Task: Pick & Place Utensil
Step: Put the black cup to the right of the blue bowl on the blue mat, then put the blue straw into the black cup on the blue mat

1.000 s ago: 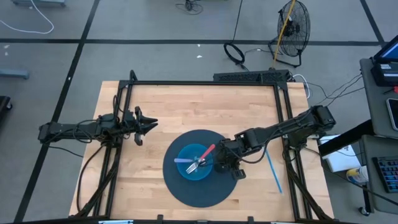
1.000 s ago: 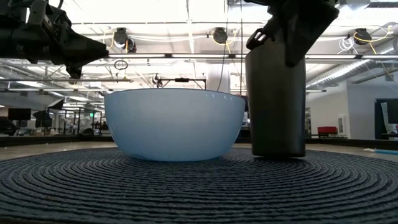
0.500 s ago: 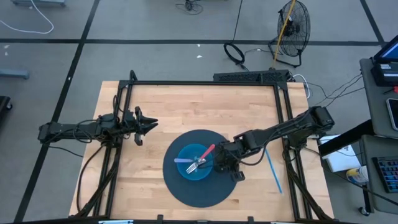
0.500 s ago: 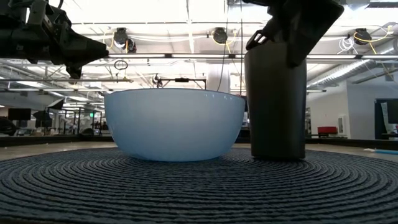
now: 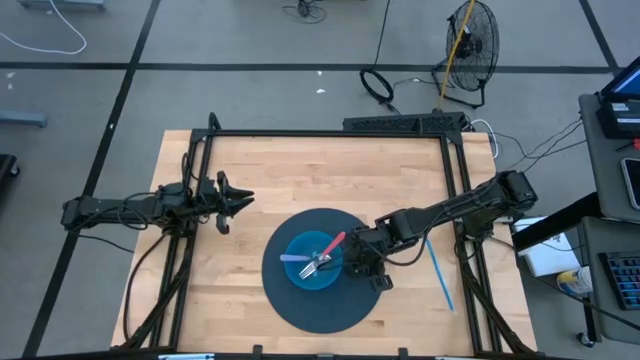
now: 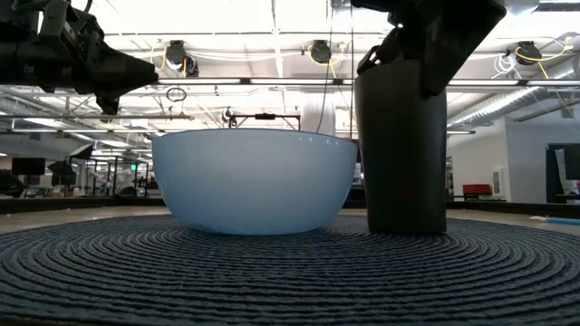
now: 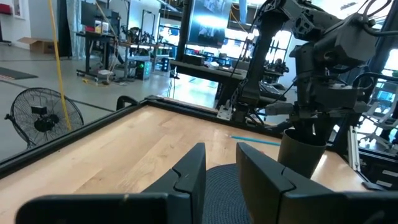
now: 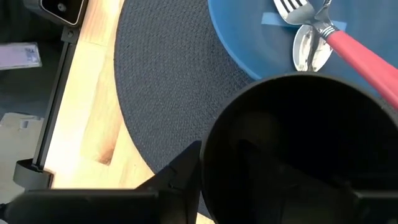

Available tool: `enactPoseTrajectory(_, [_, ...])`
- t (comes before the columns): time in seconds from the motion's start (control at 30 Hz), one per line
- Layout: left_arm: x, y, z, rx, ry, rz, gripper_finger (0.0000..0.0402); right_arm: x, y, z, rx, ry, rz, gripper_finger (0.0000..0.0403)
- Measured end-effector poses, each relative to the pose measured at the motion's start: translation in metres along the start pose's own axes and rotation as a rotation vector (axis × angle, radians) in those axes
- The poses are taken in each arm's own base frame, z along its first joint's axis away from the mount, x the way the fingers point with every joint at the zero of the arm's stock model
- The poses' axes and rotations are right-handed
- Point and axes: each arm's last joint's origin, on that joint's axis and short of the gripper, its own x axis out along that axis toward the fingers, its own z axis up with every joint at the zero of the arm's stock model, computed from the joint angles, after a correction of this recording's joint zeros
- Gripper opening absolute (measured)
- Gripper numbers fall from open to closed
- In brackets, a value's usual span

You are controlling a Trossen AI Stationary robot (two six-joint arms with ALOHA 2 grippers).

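A dark cup (image 6: 401,154) stands on its base on the round dark mat (image 5: 310,310), right beside a light blue bowl (image 5: 300,275). My right gripper (image 5: 362,262) is over the cup and opening. In the bowl lie a red-handled fork (image 8: 357,53) and a purple-handled spoon (image 5: 293,257). A blue utensil (image 5: 441,277) lies flat on the wood near the table's right edge. My left gripper (image 5: 240,200) waits open above the table's left part. My right gripper is letting go of the dark cup at its upper rim (image 8: 249,99), coming from above and slanting from the table's right. One finger (image 8: 180,174) lies against the outside of the wall; the cup hides the other. The cup is upright with its base on the mat (image 6: 399,244).
A black frame (image 5: 330,132) runs along the table's far and side edges. Bare wood lies between my left gripper and the mat, and on the far half of the table. A fan (image 5: 470,40) and cables are on the floor beyond.
My right gripper and the cup have crept slightly toward the table's near edge and toward the bowl; the cup has stayed upright on the mat.
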Motion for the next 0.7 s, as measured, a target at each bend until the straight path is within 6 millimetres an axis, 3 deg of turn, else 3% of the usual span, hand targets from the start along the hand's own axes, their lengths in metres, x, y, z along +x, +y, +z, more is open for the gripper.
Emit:
enactPoseTrajectory(0.3, [0.0, 0.0, 0.0, 0.0, 0.0, 0.0, 0.0093, -0.001, 0.0, 0.0, 0.0, -0.002, 0.003, 0.0102])
enactPoseTrajectory(0.7, [0.0, 0.0, 0.0, 0.001, -0.001, -0.003, 0.0093, -0.034, 0.016, -0.002, -0.028, -0.094, 0.04, 0.0102])
